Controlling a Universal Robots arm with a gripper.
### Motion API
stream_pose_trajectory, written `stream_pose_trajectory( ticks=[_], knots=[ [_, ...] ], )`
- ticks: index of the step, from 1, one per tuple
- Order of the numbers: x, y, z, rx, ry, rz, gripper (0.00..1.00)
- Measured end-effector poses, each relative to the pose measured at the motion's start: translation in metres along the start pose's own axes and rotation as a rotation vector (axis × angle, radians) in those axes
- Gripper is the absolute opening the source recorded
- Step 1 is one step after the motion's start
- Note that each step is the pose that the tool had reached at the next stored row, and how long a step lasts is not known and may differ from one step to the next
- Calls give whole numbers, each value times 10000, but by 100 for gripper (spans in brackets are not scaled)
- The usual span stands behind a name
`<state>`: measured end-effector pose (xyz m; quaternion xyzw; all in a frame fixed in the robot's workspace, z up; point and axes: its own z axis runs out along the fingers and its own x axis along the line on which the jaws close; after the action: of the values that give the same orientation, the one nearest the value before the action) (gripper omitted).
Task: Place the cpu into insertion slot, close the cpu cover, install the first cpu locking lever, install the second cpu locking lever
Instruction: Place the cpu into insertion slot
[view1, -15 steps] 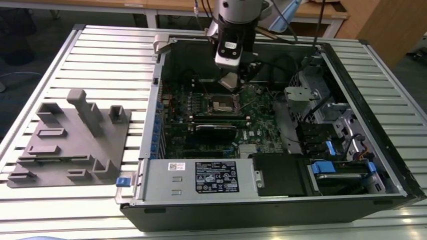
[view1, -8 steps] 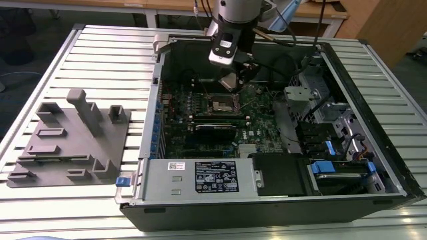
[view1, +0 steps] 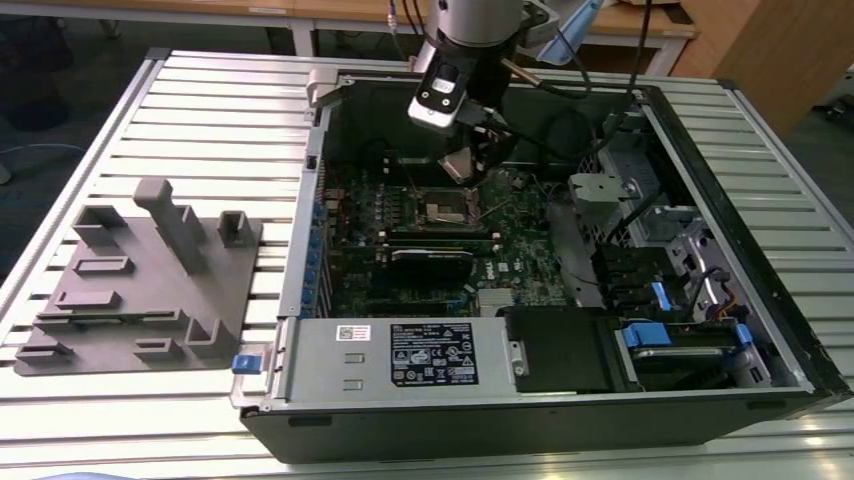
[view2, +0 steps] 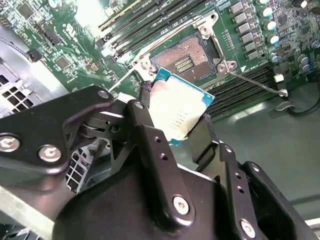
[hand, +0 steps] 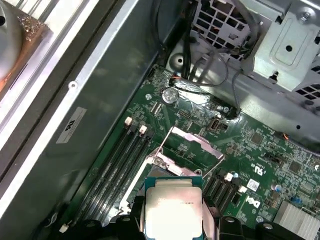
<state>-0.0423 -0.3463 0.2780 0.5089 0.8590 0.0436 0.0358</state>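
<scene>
You've got the gripper (view2: 175, 106) clamped on the chip (view2: 177, 120), one black finger (view2: 145, 100) on each of two opposite edges, its silver top facing the camera in both wrist views. In the exterior view the gripper (view1: 461, 162) hangs inside the open computer case (view1: 561, 420), above the green board (view1: 521, 250) and just over the socket (view1: 447, 208). The chip is in the air, not seated. In the second wrist view it sits just to one side of the socket (view2: 187, 60), whose dark centre lies bare inside its silver rim. In the first wrist view the chip (hand: 172, 207) is held between the fingertips of the gripper (hand: 174, 222), and beyond it the cover (hand: 197, 142) is swung up off the socket, so you see the board through its cut-out. A thin metal lever (view2: 257, 82) is unlatched, angling out from the socket's corner across the long black memory slots (view2: 240, 87) in the second wrist view. I cannot tell how the second lever stands. Off the exterior view's left, a grey parts fixture (view1: 140, 285) lies on the slatted table (view1: 214, 110), right beside the case. Toward the exterior view's right, drive cages (view1: 667, 260) with blue tabs line the case wall.
</scene>
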Motion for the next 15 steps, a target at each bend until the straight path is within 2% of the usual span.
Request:
stream_pose_trajectory(
  ticks=[12, 15],
  knots=[
    [0, 0, 1, -1, -2, 16, 54],
    [1, 0, 1, 2, -22, 200, 54]
  ],
)
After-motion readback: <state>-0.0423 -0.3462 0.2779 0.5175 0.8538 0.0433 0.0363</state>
